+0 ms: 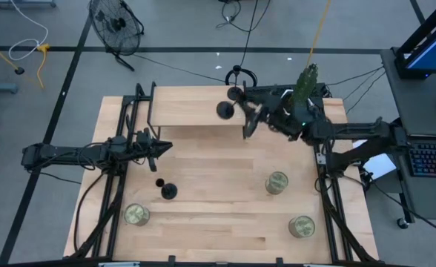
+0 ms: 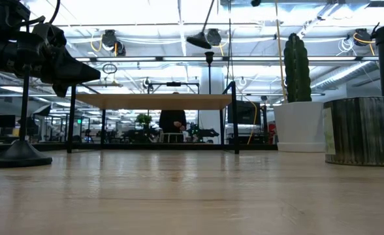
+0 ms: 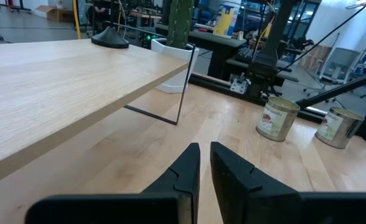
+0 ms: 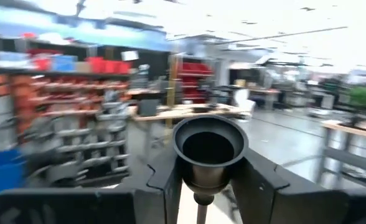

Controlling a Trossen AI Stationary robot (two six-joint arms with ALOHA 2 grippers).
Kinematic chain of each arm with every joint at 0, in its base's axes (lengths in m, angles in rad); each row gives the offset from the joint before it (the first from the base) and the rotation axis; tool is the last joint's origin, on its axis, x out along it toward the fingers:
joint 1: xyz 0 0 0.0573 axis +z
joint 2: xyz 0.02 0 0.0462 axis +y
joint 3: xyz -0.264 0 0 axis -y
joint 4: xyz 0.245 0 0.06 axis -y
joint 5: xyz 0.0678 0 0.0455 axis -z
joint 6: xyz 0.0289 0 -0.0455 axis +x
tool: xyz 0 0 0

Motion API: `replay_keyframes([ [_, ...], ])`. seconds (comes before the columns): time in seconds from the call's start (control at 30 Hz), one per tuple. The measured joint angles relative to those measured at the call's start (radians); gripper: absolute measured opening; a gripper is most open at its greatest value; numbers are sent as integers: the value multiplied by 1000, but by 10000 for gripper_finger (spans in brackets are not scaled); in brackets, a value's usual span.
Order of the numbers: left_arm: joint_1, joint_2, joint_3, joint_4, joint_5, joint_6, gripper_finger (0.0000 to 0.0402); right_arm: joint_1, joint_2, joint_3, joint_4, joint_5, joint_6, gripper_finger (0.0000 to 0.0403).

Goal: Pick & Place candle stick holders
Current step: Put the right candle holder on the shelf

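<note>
From above, the right pincer (image 1: 246, 122) is holding a candle stick holder (image 1: 225, 110) over the raised shelf (image 1: 196, 107). The right wrist view is showing its fingers (image 4: 164, 180) clamping the cup. The left pincer (image 3: 204, 165) is resting closed above the table (image 1: 218, 200).

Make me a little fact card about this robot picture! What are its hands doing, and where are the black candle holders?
left hand: shut, empty, low over the table
right hand: shut on the held candle holder, just under its cup, in the air by the shelf
second candle holder: standing on the shelf
third candle holder: standing on the table
tins: three, on the table
cactus: at the table's far edge
</note>
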Motion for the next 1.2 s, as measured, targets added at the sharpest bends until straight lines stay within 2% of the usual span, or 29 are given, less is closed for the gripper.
replay_keyframes([
  [0.07,0,0,0,0,0,-3,42,-25,-10,0,-2,28,20,105],
  [0.3,0,0,0,0,0,-12,42,-82,-10,0,-8,23,43,112],
  [0.6,0,0,0,0,0,-12,42,-104,-9,7,5,24,44,106],
  [1.0,0,0,0,1,-2,-11,42,-188,86,84,-118,47,57,109],
  [1.13,0,0,0,0,-2,-11,42,-226,115,105,-125,-28,121,114],
  [1.2,0,0,0,0,-2,-11,42,-237,134,114,-143,-32,134,113],
])
